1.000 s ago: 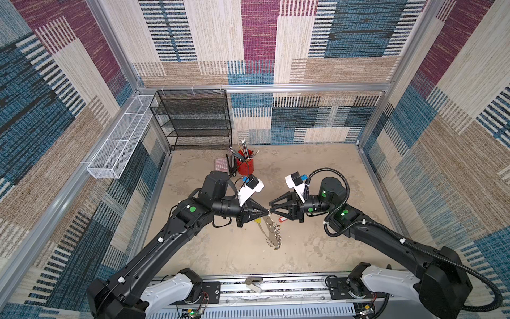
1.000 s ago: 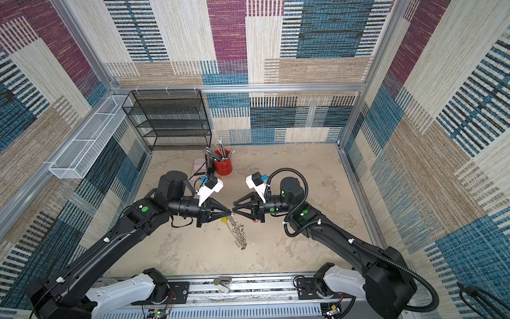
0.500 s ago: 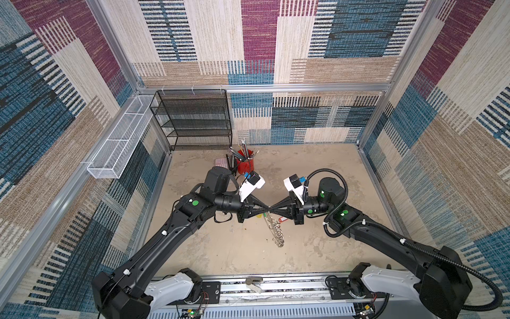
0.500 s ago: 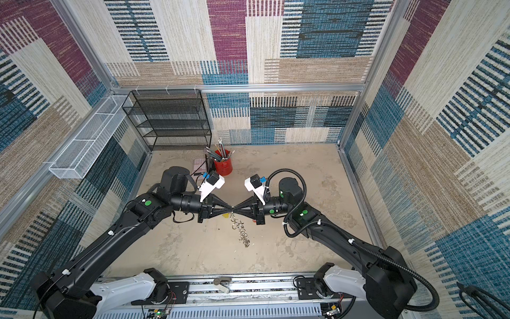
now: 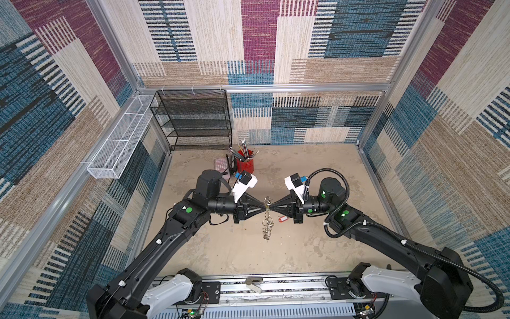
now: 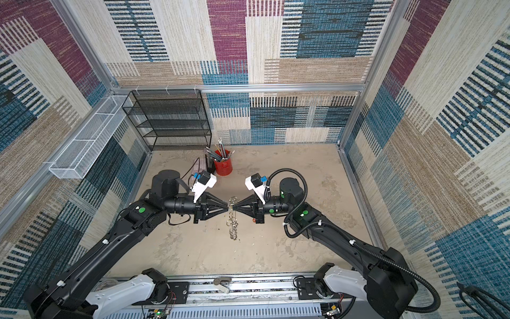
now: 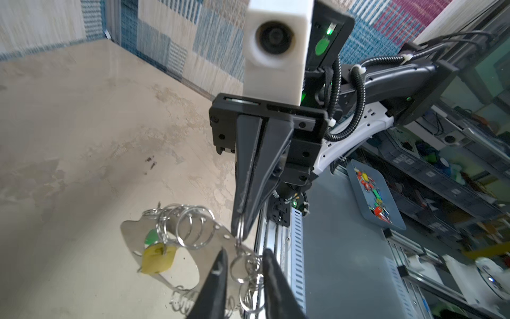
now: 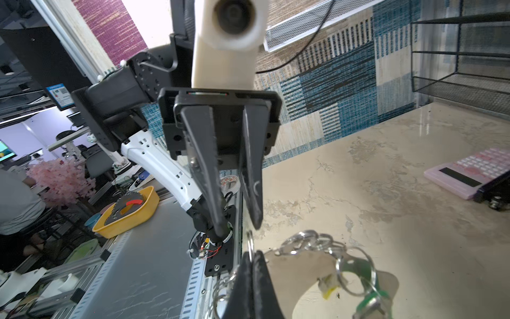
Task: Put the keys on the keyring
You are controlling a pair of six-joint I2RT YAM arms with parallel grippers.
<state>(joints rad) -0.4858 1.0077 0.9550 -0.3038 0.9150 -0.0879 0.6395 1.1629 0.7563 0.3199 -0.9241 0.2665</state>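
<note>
I hold keyring (image 5: 267, 225) hanging at centre: right tool (image 5: 270, 209) clamped on one ring, left tool (image 5: 262, 209) parted, gripping nothing. Yellow key (image 7: 157, 258), green key (image 7: 151, 238) on. Red key (image 5: 283, 219) on worktop (image 5: 303, 248), 3 o'clock of keyring, not yet on.

Three keys (image 5: 283, 219), one keyring (image 7: 193, 262)

A: Colours at frame centre?
B: Silver keyring (image 5: 267, 221), yellow tag (image 7: 157, 258), green tag (image 7: 151, 237); red tag (image 5: 282, 219) on mottled beige worktop (image 5: 317, 171).
A: Above?
B: Red cup (image 5: 246, 166), black mesh shelf (image 5: 193, 118), white wire basket (image 5: 118, 146).
</note>
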